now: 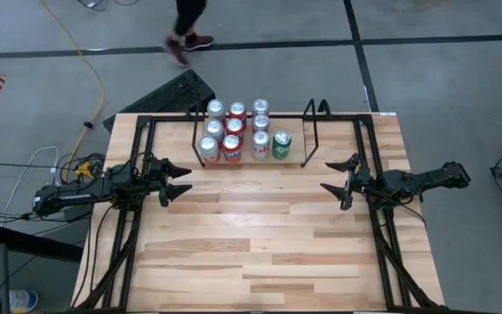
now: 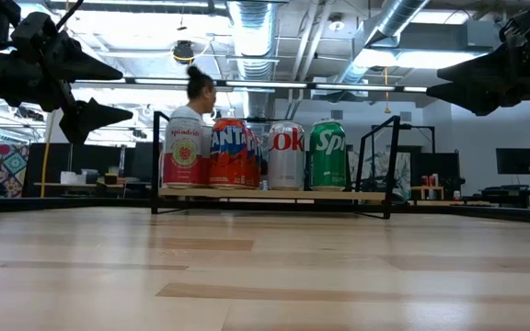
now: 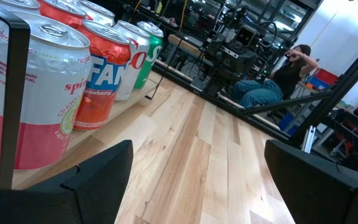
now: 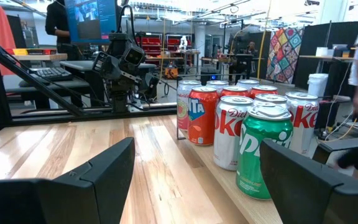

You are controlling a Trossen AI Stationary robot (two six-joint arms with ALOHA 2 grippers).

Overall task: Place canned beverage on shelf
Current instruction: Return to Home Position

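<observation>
The shelf (image 1: 314, 131) stands at the far middle of the table, a black wire rack with a light wood floor (image 2: 274, 194). Several cans stand upright on it in rows, filling its left part. The front row shows a pink-and-white can (image 2: 183, 154), an orange one (image 2: 231, 154), a silver one (image 2: 286, 154) and a green one (image 1: 281, 144). My left gripper (image 1: 188, 179) is open at the table's left edge, pointing level toward the middle. My right gripper (image 1: 325, 175) is open at the right edge, facing it. Both hold nothing and hang above the tabletop.
A bare stretch of shelf floor (image 1: 296, 150) lies between the green can and the right looped end. A black tubular frame (image 1: 146, 131) runs round the tabletop. The wood tabletop (image 1: 260, 235) spreads near of the shelf. A person (image 1: 186, 35) walks on the floor beyond the table.
</observation>
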